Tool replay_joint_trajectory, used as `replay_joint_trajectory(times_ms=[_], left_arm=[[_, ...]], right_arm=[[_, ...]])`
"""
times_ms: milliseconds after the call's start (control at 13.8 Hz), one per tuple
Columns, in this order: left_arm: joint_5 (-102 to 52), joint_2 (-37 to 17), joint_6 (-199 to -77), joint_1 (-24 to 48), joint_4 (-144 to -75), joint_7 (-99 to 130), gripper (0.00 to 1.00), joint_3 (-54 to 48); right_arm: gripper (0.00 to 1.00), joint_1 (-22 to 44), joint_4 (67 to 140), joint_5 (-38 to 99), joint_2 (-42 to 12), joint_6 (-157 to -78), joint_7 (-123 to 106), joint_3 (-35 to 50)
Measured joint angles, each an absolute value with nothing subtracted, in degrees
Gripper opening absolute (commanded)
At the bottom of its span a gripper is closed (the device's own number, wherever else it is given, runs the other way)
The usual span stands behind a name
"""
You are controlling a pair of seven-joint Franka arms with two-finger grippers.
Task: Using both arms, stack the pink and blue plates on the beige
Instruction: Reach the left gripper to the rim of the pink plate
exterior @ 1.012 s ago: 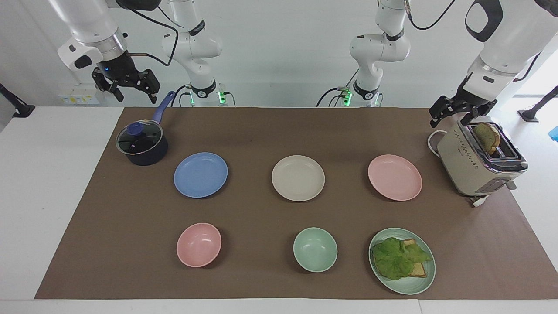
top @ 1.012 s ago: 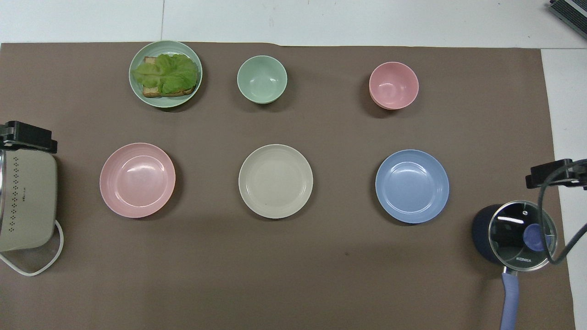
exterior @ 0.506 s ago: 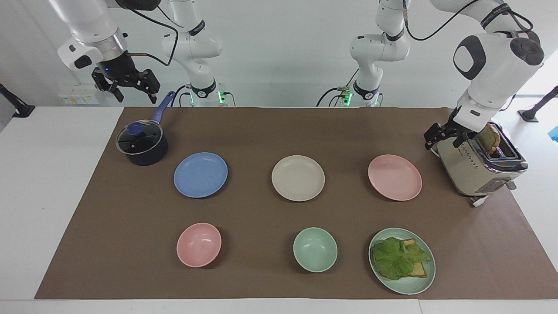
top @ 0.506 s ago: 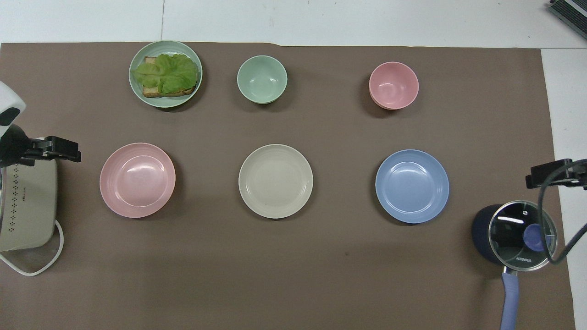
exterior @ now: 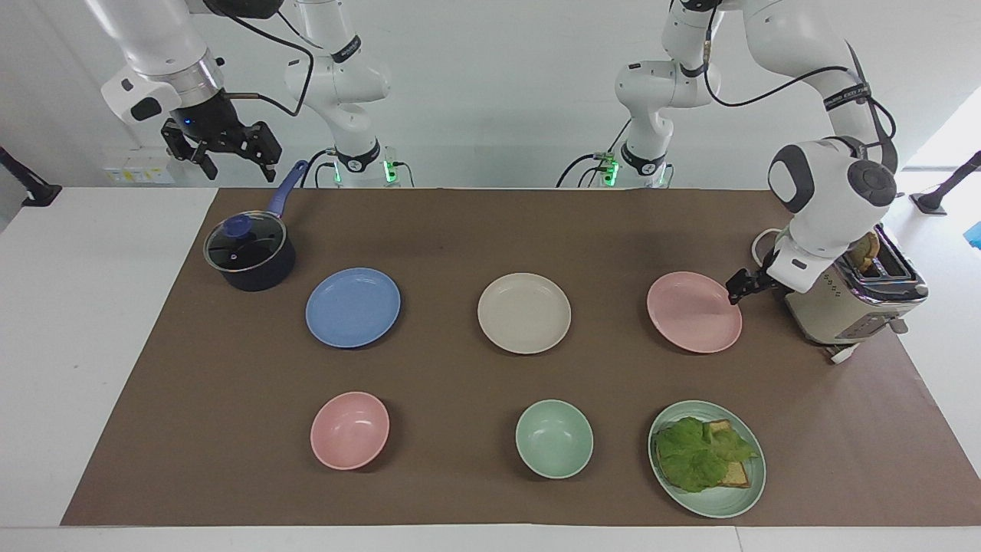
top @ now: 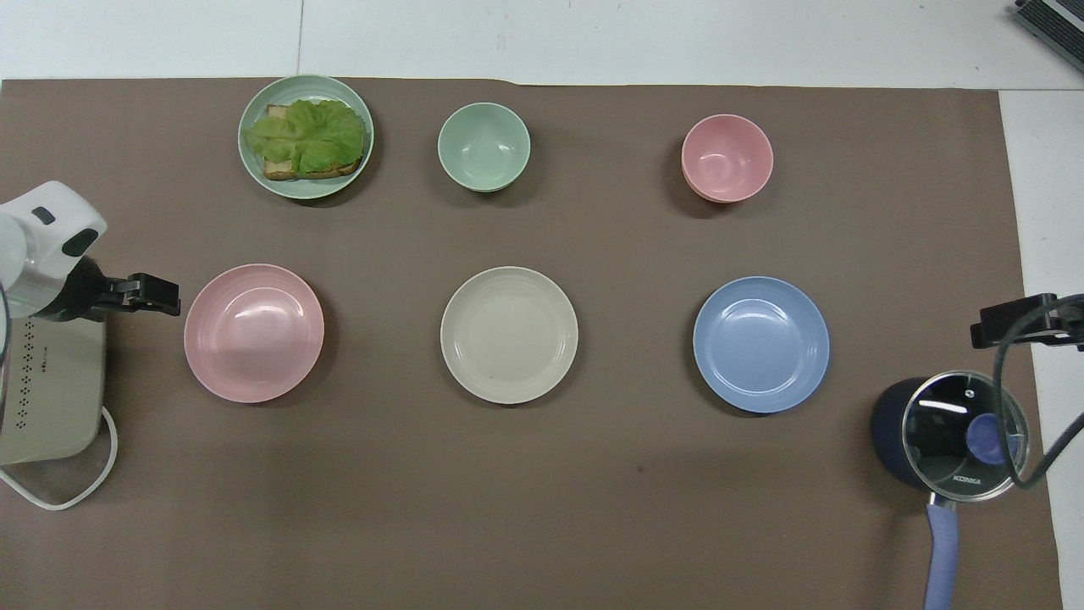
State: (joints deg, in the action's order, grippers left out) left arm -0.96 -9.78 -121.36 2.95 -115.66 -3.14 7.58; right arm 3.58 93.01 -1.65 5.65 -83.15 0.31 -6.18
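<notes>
Three equal plates lie in a row across the brown mat: the pink plate [exterior: 693, 312] [top: 253, 333] toward the left arm's end, the beige plate [exterior: 524, 313] [top: 509, 335] in the middle, and the blue plate [exterior: 352, 307] [top: 760, 344] toward the right arm's end. My left gripper [exterior: 740, 286] [top: 161, 293] hangs low and open over the mat between the toaster and the pink plate's rim, holding nothing. The overhead view shows a small gap to the rim. High over the table's edge by the saucepan, my right gripper [exterior: 230, 157] [top: 1012, 324] waits open and empty.
A toaster [exterior: 851, 303] with a bread slice stands right beside the left arm. A lidded saucepan [exterior: 249, 253] sits near the blue plate. Farther from the robots are a pink bowl [exterior: 349, 430], a green bowl [exterior: 554, 438] and a green plate [exterior: 720, 506] with lettuce and toast.
The left arm has swung down from above the toaster to the pink plate's rim. The right arm and all plates have stayed still.
</notes>
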Motion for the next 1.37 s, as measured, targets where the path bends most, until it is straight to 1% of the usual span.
replay_joint_trajectory(times_ms=[217,434,506,578,723,795,867,1157,1373], left_arm=[[-1.0,-12.2,-123.7,2.1,-117.0,-3.1,1.00,7.5],[-1.0,-12.2,-123.7,2.0,-118.5,-3.1,1.00,7.5],[-1.0,-12.2,-123.8,2.0,-119.0,-3.1,0.90,7.5],[-1.0,-12.2,-123.8,2.0,-119.3,-3.1,0.62,7.5],[-1.0,-12.2,-123.8,2.0,-119.4,-3.1,0.22,7.5],[-1.0,-12.2,-123.8,2.0,-119.4,-3.1,0.09,7.5],[-1.0,-12.2,-123.8,2.0,-119.4,-3.1,0.00,7.5],[-1.1,-11.9,-123.1,2.0,-119.5,-3.1,0.00,7.4],[-1.1,-11.1,-119.2,2.0,-119.4,-3.1,0.00,7.3]], right_arm=[[1.00,3.6,93.0,-1.7,5.6,-83.1,0.3,-6.2],[1.00,3.6,93.0,-1.7,5.6,-83.1,0.3,-6.2],[1.00,3.6,93.0,-1.7,5.6,-83.2,0.3,-6.2],[1.00,3.6,93.0,-1.7,5.6,-83.1,0.3,-6.2],[1.00,3.6,93.0,-1.7,5.6,-83.1,0.3,-6.2],[1.00,3.6,93.0,-1.7,5.6,-83.1,0.3,-6.2],[1.00,3.6,93.0,-1.7,5.6,-83.1,0.3,-6.2],[1.00,3.6,93.0,-1.7,5.6,-83.1,0.3,-6.2],[1.00,3.6,93.0,-1.7,5.6,-83.1,0.3,-6.2]])
